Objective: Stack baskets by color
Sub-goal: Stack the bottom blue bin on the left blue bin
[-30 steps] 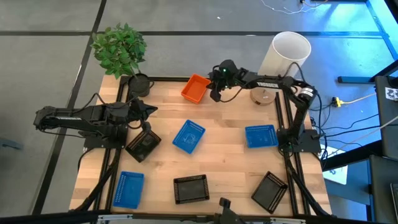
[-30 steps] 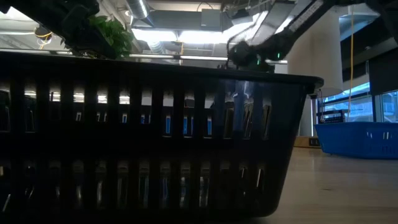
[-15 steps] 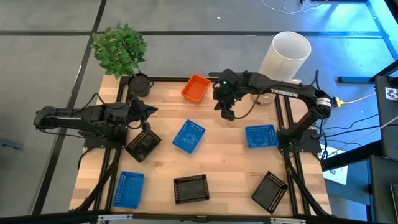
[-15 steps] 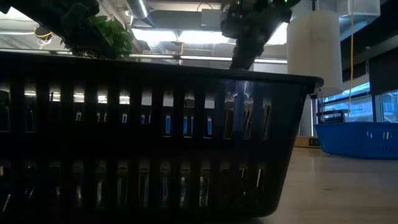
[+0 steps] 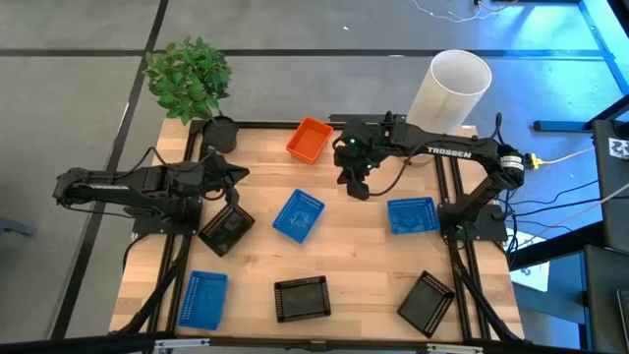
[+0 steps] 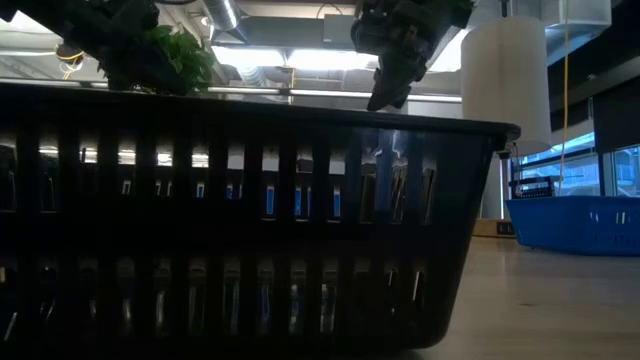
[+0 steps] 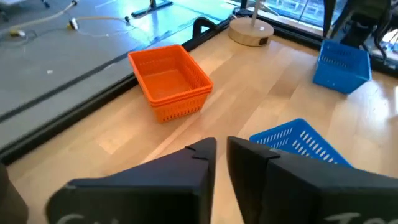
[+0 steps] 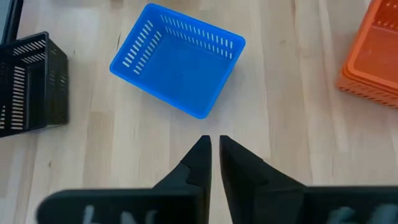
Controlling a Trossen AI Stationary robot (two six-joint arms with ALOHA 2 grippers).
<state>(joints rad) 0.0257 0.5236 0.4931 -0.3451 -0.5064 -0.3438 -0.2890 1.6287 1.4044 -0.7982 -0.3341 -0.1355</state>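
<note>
An orange basket stack (image 5: 310, 139) rests on the table at the far middle. Blue baskets lie singly at the middle (image 5: 298, 215), the right (image 5: 412, 215) and the near left (image 5: 205, 298). Black baskets lie at the left (image 5: 226, 228), the near middle (image 5: 302, 298) and the near right (image 5: 427, 301). My right gripper (image 5: 360, 189) hangs between the orange stack and the right blue basket, pointing steeply down, its fingers a narrow slit apart with nothing between them. My left gripper (image 5: 239, 175) waits at the left, also a slit apart (image 7: 221, 148).
A tall white cylinder (image 5: 454, 87) and a wooden disc (image 7: 251, 32) stand at the far right corner. A potted plant (image 5: 192, 81) sits at the far left corner. Bare wood lies between the baskets. In the low view the near black basket (image 6: 230, 220) hides most of the table.
My right gripper has drawn away from the orange stack toward the table's middle and near edge. It has risen and tipped further down. The orange stack has stayed where it was.
</note>
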